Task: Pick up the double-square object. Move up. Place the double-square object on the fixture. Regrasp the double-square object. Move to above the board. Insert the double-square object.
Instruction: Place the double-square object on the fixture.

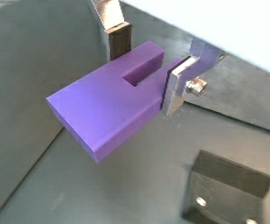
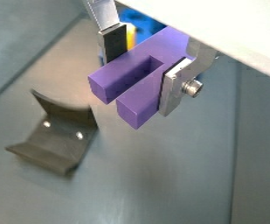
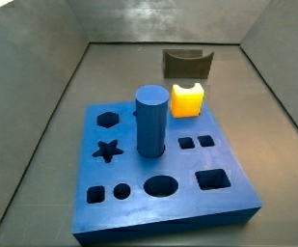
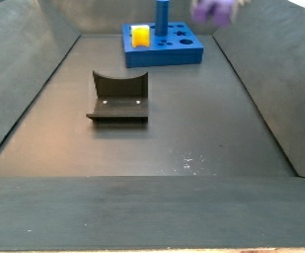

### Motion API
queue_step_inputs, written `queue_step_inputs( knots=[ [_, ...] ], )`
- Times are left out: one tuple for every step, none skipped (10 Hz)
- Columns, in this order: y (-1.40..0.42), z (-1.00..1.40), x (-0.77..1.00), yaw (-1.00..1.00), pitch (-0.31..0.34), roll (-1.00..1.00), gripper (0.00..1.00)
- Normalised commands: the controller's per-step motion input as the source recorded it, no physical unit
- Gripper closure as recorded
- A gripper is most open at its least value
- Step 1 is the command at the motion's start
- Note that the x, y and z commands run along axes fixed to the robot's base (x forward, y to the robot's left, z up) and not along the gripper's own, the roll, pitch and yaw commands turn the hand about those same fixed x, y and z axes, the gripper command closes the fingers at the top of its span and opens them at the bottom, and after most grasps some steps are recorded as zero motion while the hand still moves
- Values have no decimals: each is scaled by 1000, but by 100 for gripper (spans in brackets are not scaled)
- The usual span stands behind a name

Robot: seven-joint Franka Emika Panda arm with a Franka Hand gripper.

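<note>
Board (image 3: pixel 164 198) lies on grey floor, w/ star, hexagon, round and square holes. Blue cylinder (image 3: pixel 151 121) stands upright near board's centre. Yellow cube (image 3: pixel 187 99) sits at board's far edge. Fixture (image 3: pixel 187 65) stands just beyond that edge, behind cube. Gripper not in this view.

Purple double-square object (image 2: pixel 135 79) — clamped in gripper (image 2: pixel 143 66), above floor

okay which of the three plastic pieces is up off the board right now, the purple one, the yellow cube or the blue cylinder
The purple double-square object: the gripper holds it between its fingers above the floor. The yellow cube and blue cylinder both stand on the blue board.
</note>
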Motion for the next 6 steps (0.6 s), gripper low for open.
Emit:
queue_step_inputs(
  knots=[
    [-658, 819, 1000, 1000, 259, -175, 100],
    [-540, 748, 1000, 1000, 302, -211, 100],
    [-465, 670, 1000, 902, 324, -220, 100],
    [-390, 566, 1000, 651, 292, -165, 100],
    [-296, 387, 1000, 374, 248, -112, 100],
    [-226, 275, 1000, 237, 214, -83, 100]
  ],
)
